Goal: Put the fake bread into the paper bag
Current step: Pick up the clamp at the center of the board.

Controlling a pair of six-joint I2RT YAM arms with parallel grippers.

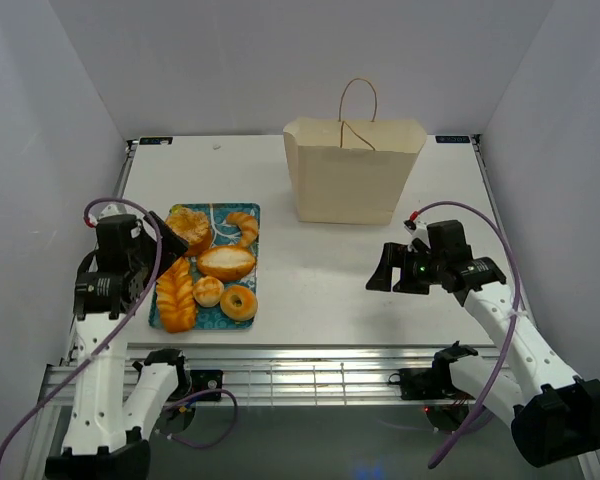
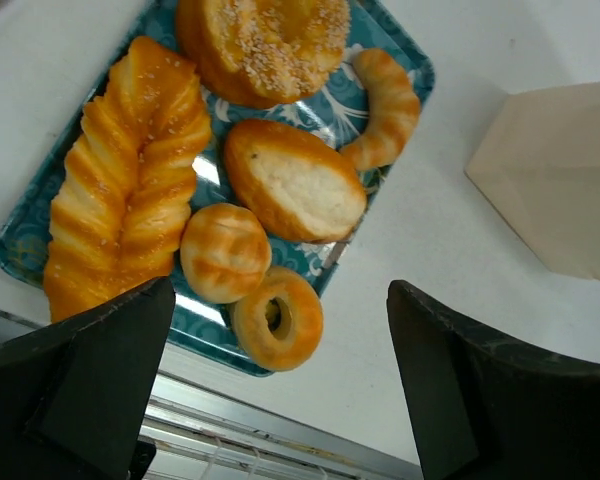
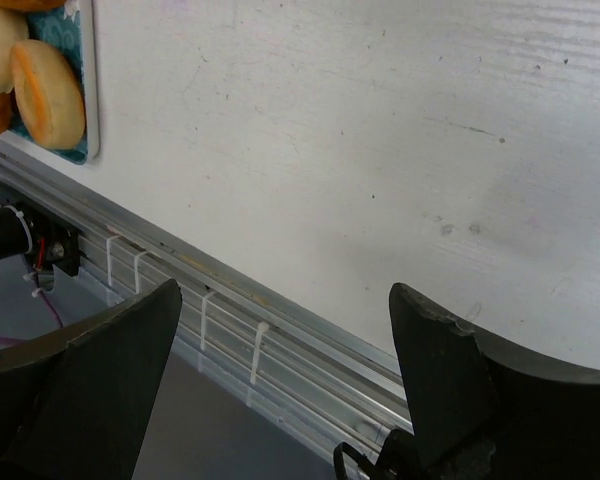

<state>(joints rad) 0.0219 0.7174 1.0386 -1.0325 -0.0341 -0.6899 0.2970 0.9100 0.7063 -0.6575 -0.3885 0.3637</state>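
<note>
Bread (image 1: 226,263) on tray (image 1: 212,320), near table (image 1: 330,285) edge, paper bag (image 1: 348,180) well apart

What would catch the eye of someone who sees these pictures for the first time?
The glossy golden fake bread stands out most: six pieces crowded on a teal patterned tray at the left side of the table. Next comes the pale paper bag, standing upright at the far middle with a cord handle raised. Both black pincers are open: the left pincer hangs by the tray, the right pincer over bare table.
</note>
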